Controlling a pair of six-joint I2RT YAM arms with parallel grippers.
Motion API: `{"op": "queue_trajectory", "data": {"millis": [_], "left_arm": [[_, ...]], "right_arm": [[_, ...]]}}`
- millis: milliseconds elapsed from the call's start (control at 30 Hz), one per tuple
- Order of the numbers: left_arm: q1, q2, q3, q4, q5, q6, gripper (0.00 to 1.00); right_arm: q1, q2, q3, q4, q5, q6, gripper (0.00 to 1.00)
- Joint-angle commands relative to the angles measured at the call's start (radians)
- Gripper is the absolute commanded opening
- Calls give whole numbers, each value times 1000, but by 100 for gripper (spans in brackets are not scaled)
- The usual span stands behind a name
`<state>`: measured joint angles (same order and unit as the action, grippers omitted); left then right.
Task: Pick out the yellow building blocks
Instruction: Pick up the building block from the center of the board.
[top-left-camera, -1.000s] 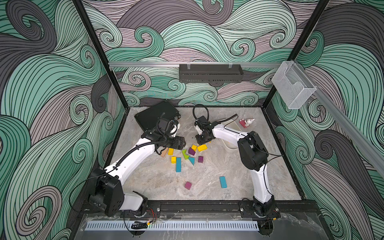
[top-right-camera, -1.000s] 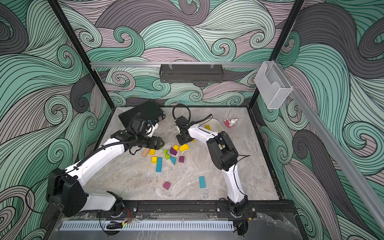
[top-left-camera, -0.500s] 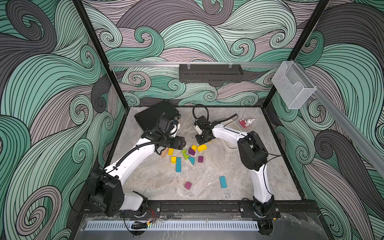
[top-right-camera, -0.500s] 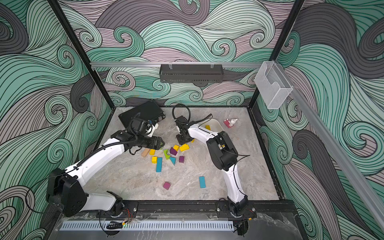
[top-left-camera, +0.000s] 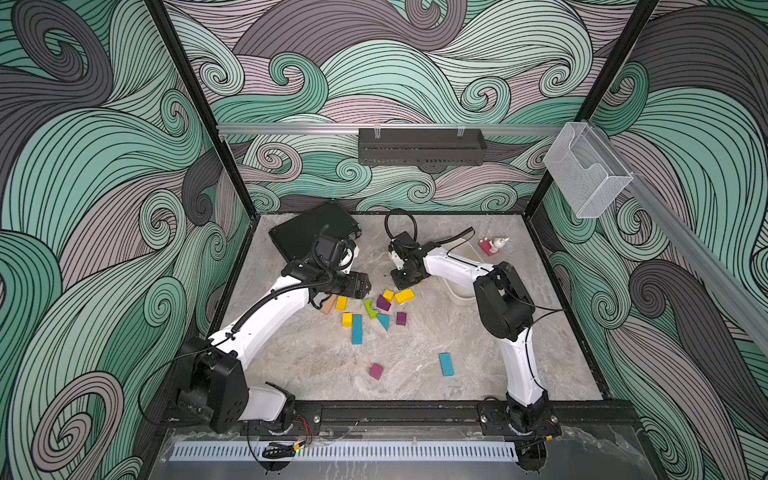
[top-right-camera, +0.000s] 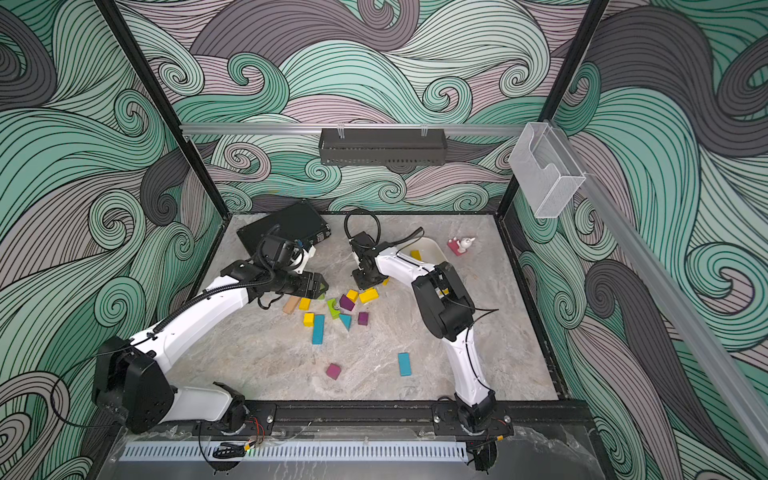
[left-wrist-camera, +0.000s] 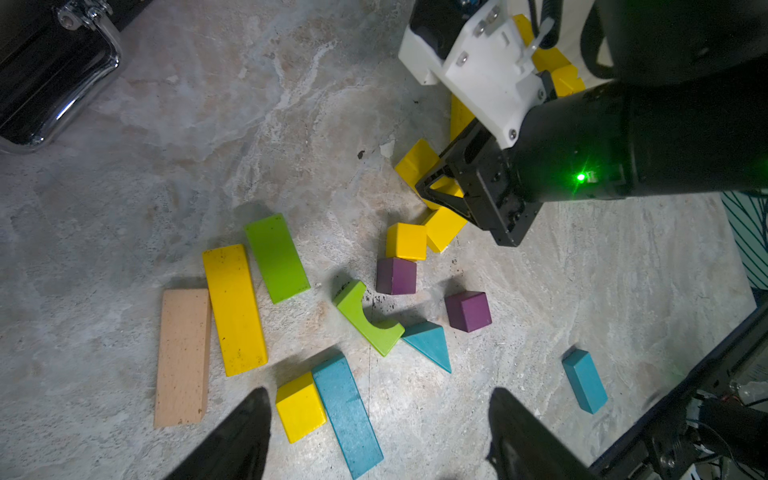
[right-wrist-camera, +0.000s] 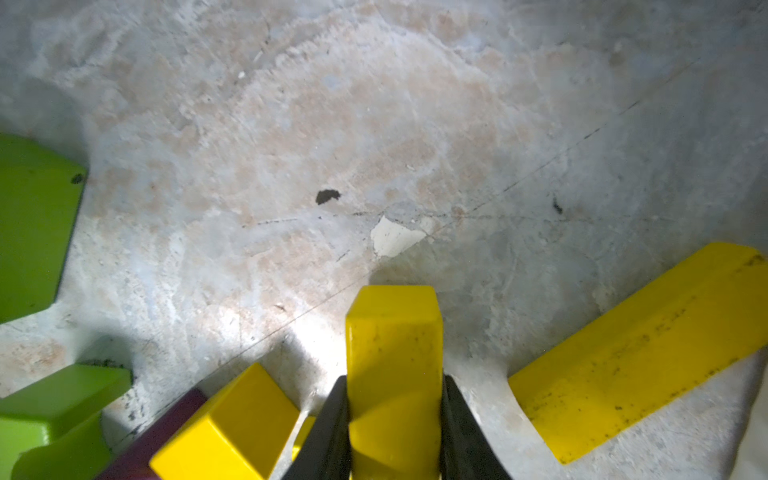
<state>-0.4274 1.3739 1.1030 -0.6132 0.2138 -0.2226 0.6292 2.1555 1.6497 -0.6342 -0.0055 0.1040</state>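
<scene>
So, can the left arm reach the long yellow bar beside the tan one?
Probably yes: the long yellow bar lies flat with its top bare, near the left gripper, whose fingers look open.

no readable text, labels, numbers or signs anywhere

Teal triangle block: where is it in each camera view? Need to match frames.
Top views: teal triangle block lies mid-table in the block cluster, just right of the long teal bar in both.
Left wrist: it lies between the green arch block and a purple cube.
Right wrist: not in it.
Shared landmark: that purple cube, right beside the triangle.
</scene>
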Motion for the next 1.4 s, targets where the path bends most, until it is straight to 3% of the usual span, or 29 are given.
{"op": "queue_trajectory", "data": {"millis": [0, 933, 1100, 1367], "left_arm": [[9, -4, 26, -2, 7, -14, 81], [13, 1, 23, 43, 35, -39, 81], [12, 32, 37, 89, 97, -100, 81], [-16, 126, 109, 124, 153, -155, 80]], "right_arm": [[5, -79, -11, -14, 13, -15, 26], [-25, -322, -61, -14, 32, -43, 25], [-81, -395, -109, -16, 26, -47, 24], [-257, -545, -245, -11, 18, -41, 25]]}}
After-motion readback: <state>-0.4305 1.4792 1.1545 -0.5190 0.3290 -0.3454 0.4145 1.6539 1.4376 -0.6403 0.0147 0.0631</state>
